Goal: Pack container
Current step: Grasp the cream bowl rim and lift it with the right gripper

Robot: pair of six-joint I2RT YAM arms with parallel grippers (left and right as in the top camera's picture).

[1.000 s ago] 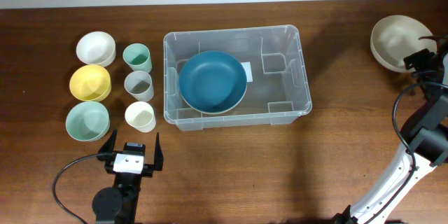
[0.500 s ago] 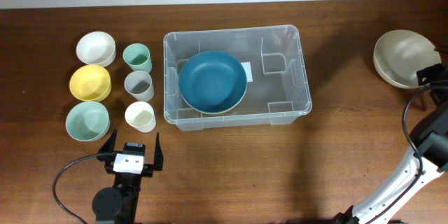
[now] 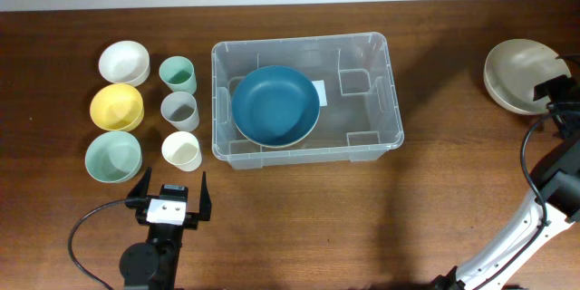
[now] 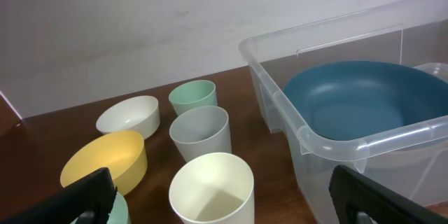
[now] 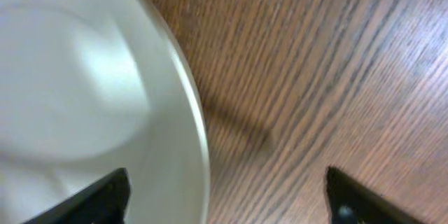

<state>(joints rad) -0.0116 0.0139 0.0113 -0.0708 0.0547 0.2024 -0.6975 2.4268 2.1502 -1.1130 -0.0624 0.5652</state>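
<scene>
- So far only one piece looks packed: the blue bowl (image 3: 275, 105) sits inside the container (image 3: 304, 43), toward its left end. The right end of the bin holds nothing but its own moulded ribs.
- The container stands in the middle of the counter (image 3: 435, 199), well apart from the right arm.
- Left of it, unpacked, is a column of three bowls: the white bowl (image 3: 123, 62) farthest, the yellow bowl (image 3: 116, 107) in the middle, the pale green bowl (image 3: 113, 156) nearest.
- Just beside those stands a column of three cups: green cup (image 3: 178, 74), grey cup (image 3: 179, 110), cream cup (image 3: 181, 150).
- Out at the far right of the counter lies a beige bowl (image 3: 512, 72), also unpacked.
- The right hand (image 3: 555, 91) is at that bowl's right edge. Its wrist view shows the fingers spread wide with the rim running between them, and nothing is gripped.
- The left hand (image 3: 172, 184) rests at the near left, just short of the cream cup, fingers parted and empty.
- By my reckoning the job is barely begun, with one piece in and seven to go. The beige bowl seems the likeliest next.
</scene>
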